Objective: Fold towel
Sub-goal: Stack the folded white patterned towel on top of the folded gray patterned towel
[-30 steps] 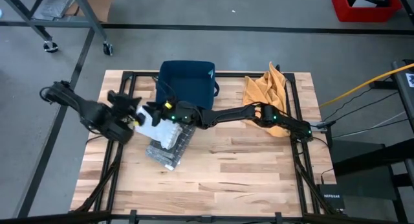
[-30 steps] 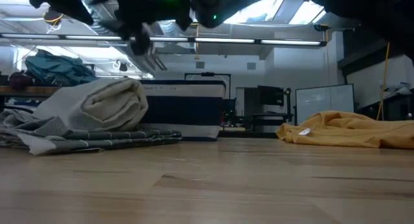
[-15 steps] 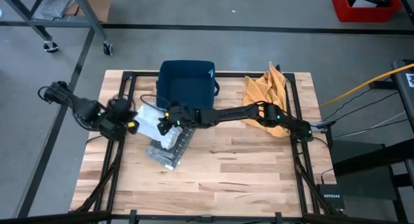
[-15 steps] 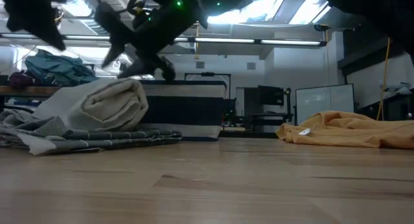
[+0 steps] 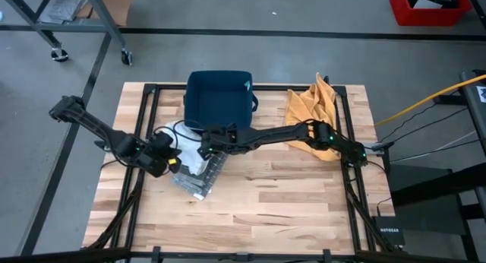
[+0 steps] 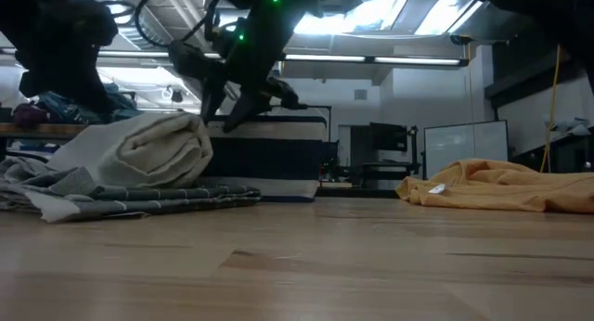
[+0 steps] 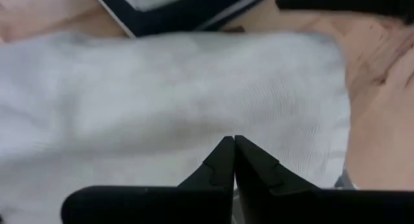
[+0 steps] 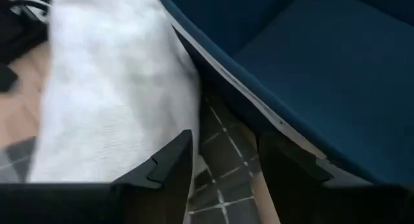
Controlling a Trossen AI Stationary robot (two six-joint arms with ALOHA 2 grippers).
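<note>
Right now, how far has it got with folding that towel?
A white cloth roll already lies on the grey checked towel. The shut left gripper and open right gripper hover over it, gripping nothing. The crumpled yellow cloth by the navy bin looks unfolded.

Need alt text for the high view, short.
Overhead view of a wooden table: two dark arms meet over a white towel lying on a grey checked cloth, left hand shut, right hand open. A navy bin and a crumpled orange cloth sit behind.
</note>
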